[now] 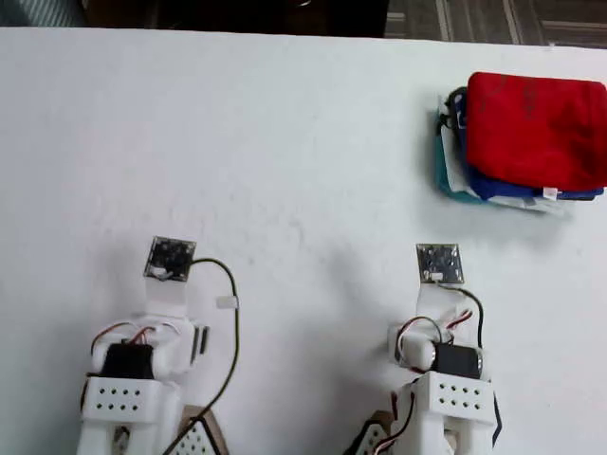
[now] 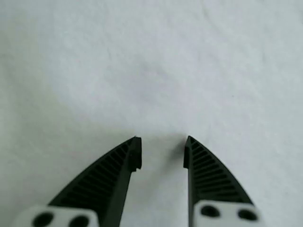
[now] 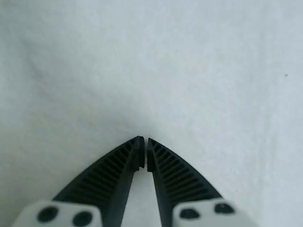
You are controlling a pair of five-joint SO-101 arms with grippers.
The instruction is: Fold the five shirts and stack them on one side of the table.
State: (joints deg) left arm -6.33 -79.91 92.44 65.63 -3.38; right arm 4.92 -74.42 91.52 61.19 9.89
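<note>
A stack of folded shirts point(image 1: 520, 142) lies at the far right of the white table point(image 1: 285, 142). A red shirt point(image 1: 536, 128) is on top, with blue point(image 1: 493, 186), teal point(image 1: 443, 171) and white point(image 1: 520, 202) edges showing beneath it. The left arm point(image 1: 142, 370) and the right arm point(image 1: 446, 374) sit folded back at the near edge, well short of the stack. My left gripper point(image 2: 162, 152) hangs open over bare tabletop, holding nothing. My right gripper point(image 3: 143, 152) is shut over bare tabletop, with nothing between its fingers.
The table's far edge point(image 1: 237, 32) borders a dark floor. The stack reaches the table's right side. Cables point(image 1: 232, 322) loop beside the arms near the front.
</note>
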